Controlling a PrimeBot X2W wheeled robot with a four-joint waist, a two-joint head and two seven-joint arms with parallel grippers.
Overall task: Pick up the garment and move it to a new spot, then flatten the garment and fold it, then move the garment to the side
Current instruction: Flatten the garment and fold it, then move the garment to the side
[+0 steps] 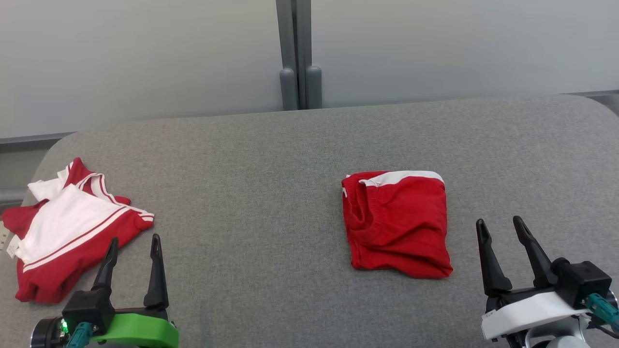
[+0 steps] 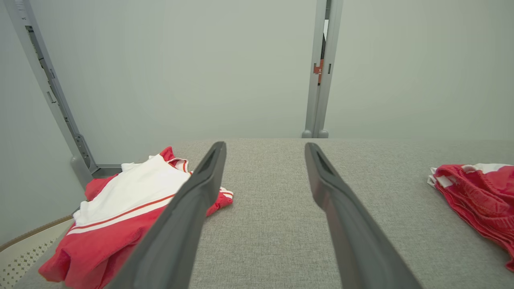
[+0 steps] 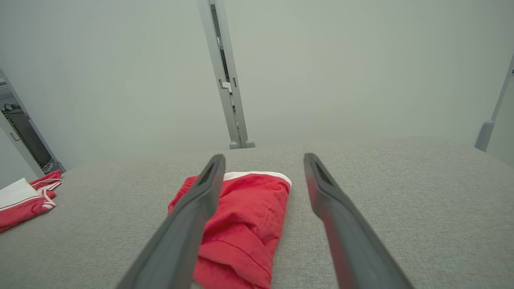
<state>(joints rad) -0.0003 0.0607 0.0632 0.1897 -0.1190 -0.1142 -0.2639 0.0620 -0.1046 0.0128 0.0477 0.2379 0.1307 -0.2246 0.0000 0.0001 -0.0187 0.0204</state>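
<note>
**Q:** what's closest to the cam?

**A:** left gripper [image 1: 135, 239], dark fingers spread wide, nothing in them. The right gripper [image 1: 499, 221] is the same, wide and empty.

**Q:** and the clothes?

**A:** the folded red fabric garment with a white band [image 1: 396, 224] lies on the grey woven surface [image 1: 251, 193], ahead-left of the right gripper, apart from it. The crumpled red-and-white garment [image 1: 72, 232] sits by the left gripper's left finger.

Folded garment [image 1: 396, 224] just left of the right gripper [image 1: 499, 222] is plain red with a white band. Crumpled top [image 1: 67, 232] by the left gripper [image 1: 135, 239] is red and white, striped.
</note>
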